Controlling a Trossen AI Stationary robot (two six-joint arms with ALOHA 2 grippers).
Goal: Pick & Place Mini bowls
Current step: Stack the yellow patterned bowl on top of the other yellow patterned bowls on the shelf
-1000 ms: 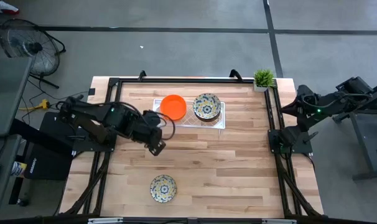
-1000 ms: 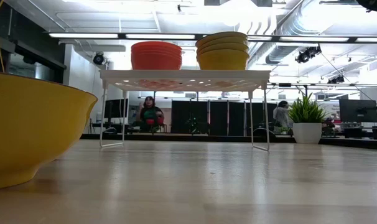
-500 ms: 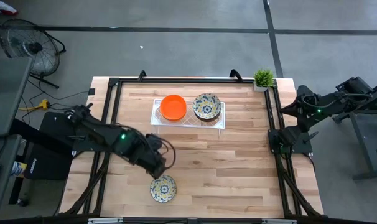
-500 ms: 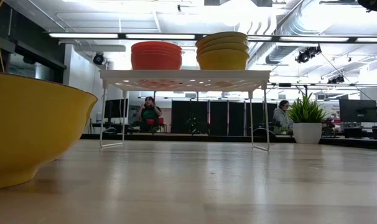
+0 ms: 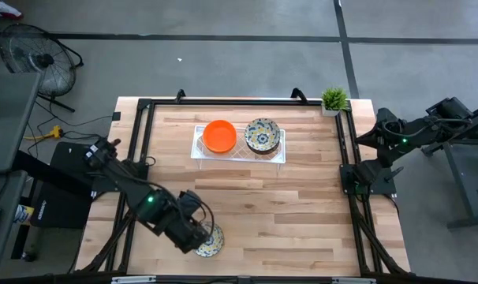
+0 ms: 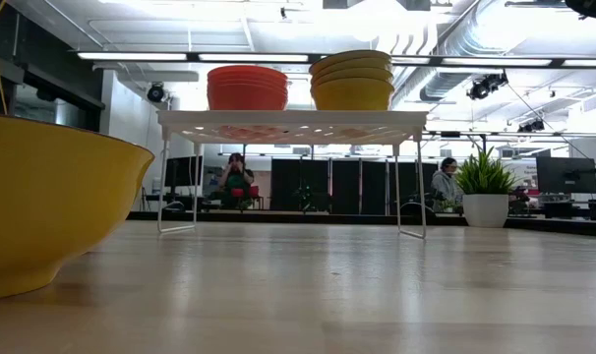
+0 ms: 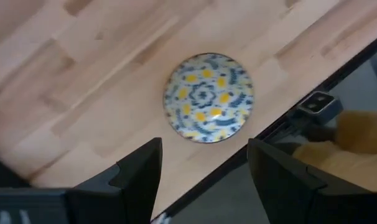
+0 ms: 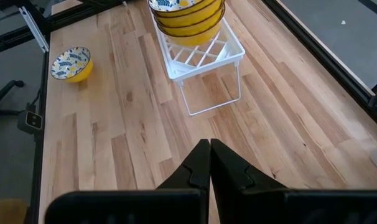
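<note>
Since a second ago my left arm has swung from beside the tray down to the desk's near edge, and my left tool [image 7: 204, 168] now hangs over the lone floral bowl [image 7: 208, 98], fingers part open well above it and holding nothing. From above, that arm covers part of this bowl [image 5: 210, 241], so only its right portion shows, and I cannot tell there whether the fingers touch it; the wrist view shows clear wood between fingers and rim. The bowl sits close to the desk's [image 5: 302, 197] black edge rail. In the low view the same bowl [image 6: 42, 202] fills the left side, cut off by the frame, showing only its yellow outside. On the white tray [image 5: 280, 151] at the far side stand the stack of orange-red bowls [image 5: 219, 136] and the stack of floral bowls [image 5: 262, 135]; from above each stack reads as a single bowl, and only the low view shows the layers, whose count is hard to make out. My right tool [image 8: 209, 163] waits off the desk's right side, fingers pressed together and empty, with most of that arm beyond the frame rail. A small potted plant [image 5: 333, 100] stands at the far right corner, well apart from everything. People sit in the room beyond, too small to tell more.
</note>
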